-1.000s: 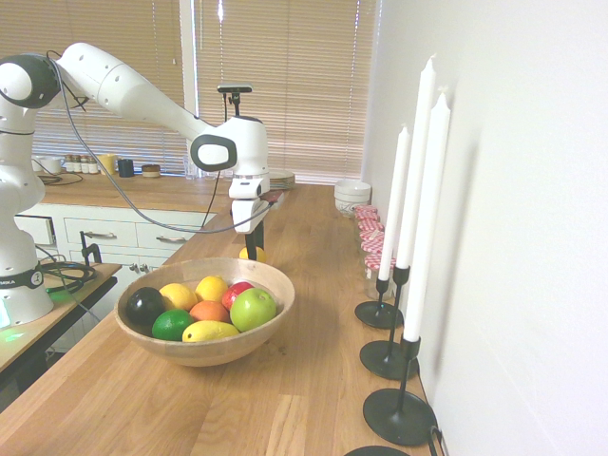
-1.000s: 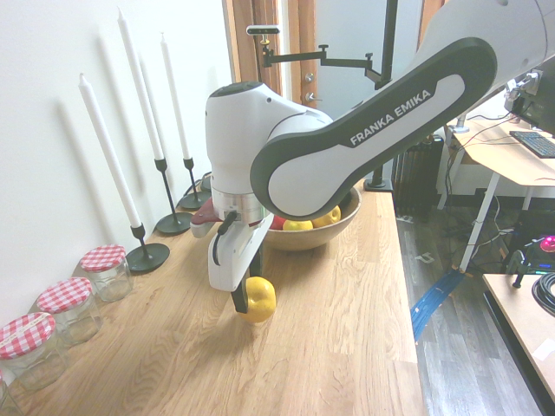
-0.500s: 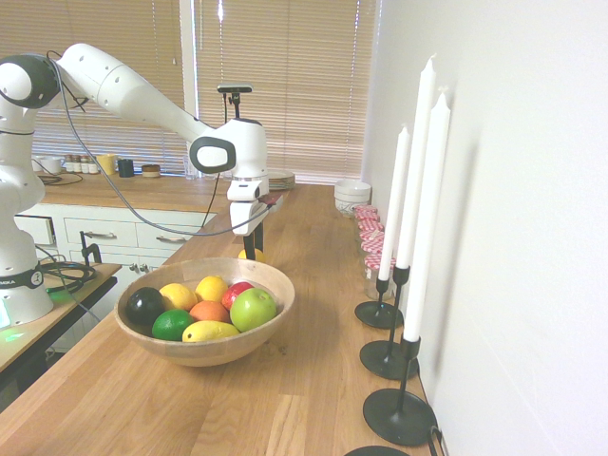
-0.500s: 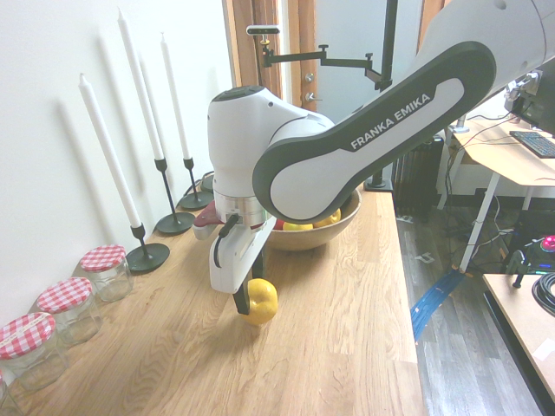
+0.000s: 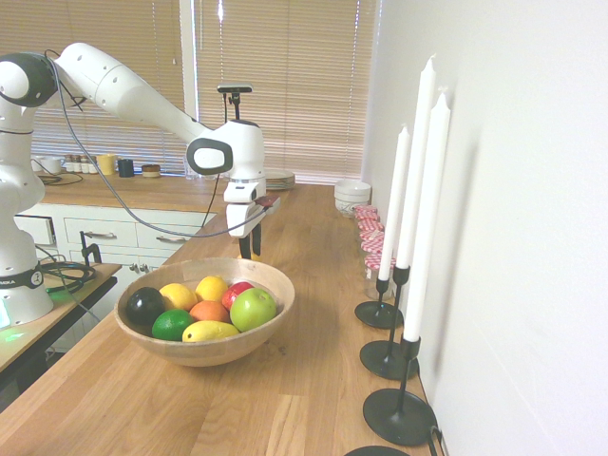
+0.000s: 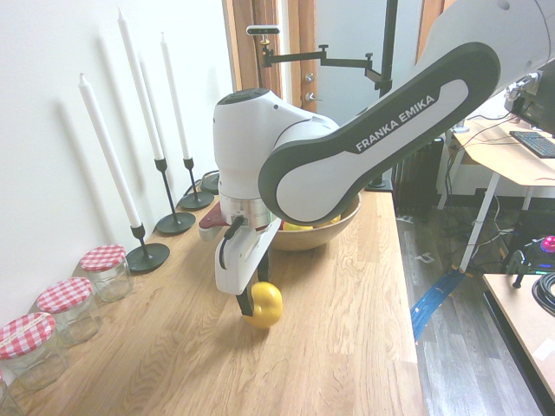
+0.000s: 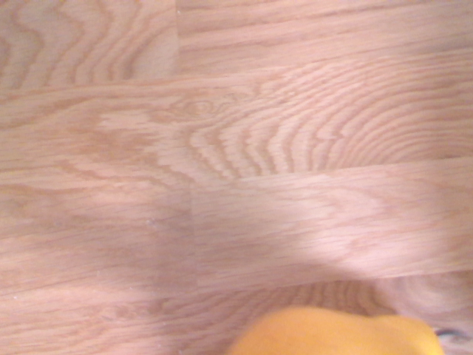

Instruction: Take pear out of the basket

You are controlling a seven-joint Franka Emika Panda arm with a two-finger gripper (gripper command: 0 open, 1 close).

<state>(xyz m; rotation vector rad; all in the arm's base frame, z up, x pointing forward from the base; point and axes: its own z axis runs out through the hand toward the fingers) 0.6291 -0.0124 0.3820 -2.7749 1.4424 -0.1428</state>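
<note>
The pear (image 6: 268, 302), small and yellow, rests on the wooden countertop outside the basket (image 6: 305, 237). My gripper (image 6: 258, 305) stands straight down over it, fingers gripping it on either side; the near dark finger (image 6: 245, 303) is beside the fruit and the far one is hidden behind it. In the first exterior view the gripper (image 5: 250, 251) is just beyond the basket (image 5: 276, 276), whose rim hides the pear. The wrist view shows a yellow-orange slice of the pear (image 7: 332, 334) over wood grain.
The basket holds several other fruits (image 5: 211, 306). Three tall white candles in black holders (image 5: 397, 361) line the wall. Glass jars with red checked lids (image 6: 103, 269) stand beside them. The counter's open edge (image 6: 408, 312) runs opposite the wall.
The gripper's fingers still grip the pear, which now sits on the countertop. The wrist has shifted slightly sideways along the counter.
</note>
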